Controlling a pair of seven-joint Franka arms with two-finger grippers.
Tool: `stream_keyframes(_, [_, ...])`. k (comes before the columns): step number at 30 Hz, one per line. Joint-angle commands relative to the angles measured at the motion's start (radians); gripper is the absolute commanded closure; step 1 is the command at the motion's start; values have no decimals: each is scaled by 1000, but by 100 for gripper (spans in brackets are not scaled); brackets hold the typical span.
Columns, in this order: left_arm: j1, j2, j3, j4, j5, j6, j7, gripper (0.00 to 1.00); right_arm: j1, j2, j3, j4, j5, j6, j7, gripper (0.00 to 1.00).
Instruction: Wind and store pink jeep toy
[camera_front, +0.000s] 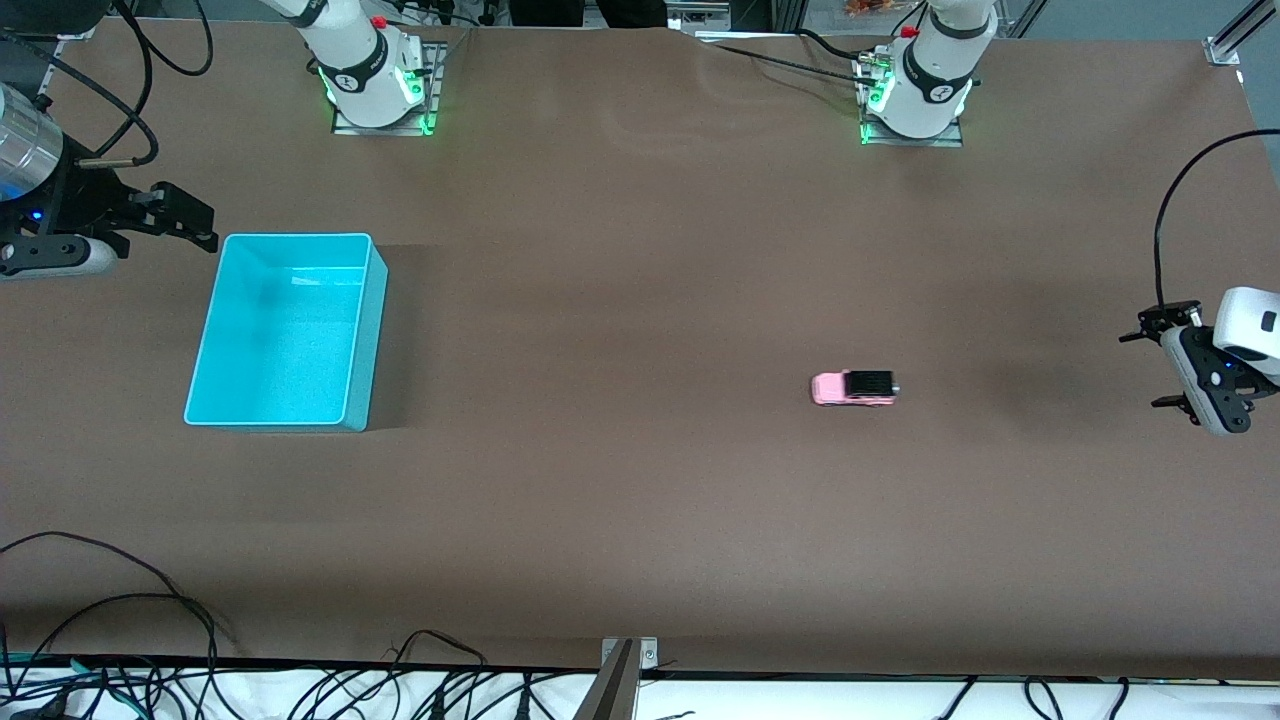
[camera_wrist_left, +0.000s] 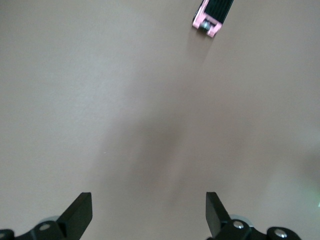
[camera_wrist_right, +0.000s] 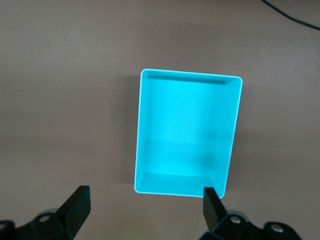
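Pink jeep toy (camera_wrist_left: 214, 16) before wide-open left hand (camera_wrist_left: 149, 215), turquoise bin (camera_wrist_right: 150, 125) under wide-open right hand (camera_wrist_right: 146, 210)

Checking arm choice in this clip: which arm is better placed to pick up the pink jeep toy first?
Left, probably. The pink jeep toy sits toward the left arm's end of the table, with the open left gripper hovering nearby. The open right gripper hangs by the turquoise bin.

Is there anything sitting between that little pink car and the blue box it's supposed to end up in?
Nothing visible. Only bare brown table lies between the pink jeep toy and the empty turquoise bin, which stands toward the right arm's end.
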Motion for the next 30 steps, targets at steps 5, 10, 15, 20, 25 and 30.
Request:
stream_keyframes(5, [-1, -101, -100, -5, -3, -114, -262, 0, -3, -10, 1, -13, -10, 10, -8, 0])
stream_keyframes(10, [-1, -137, -155, -5, 0, -157, -433, 0, -3, -10, 1, -13, -9, 10, -9, 0])
stream_keyframes(15, [-1, -141, -194, 30, 0, -207, -522, 0, -3, -10, 1, -13, -9, 10, -8, 0])
stream_keyframes(20, [-16, -152, -212, 66, 0, -286, -614, 0, -3, -10, 1, -13, -9, 10, -9, 0])
stream_keyframes(25, [-106, -207, -151, 49, 2, -304, -695, 0, -3, -10, 1, -13, -9, 10, -9, 0])
stream_keyframes(30, [-331, -232, 63, 40, 5, -303, -766, 0, -4, -10, 1, -13, -9, 10, -9, 0])
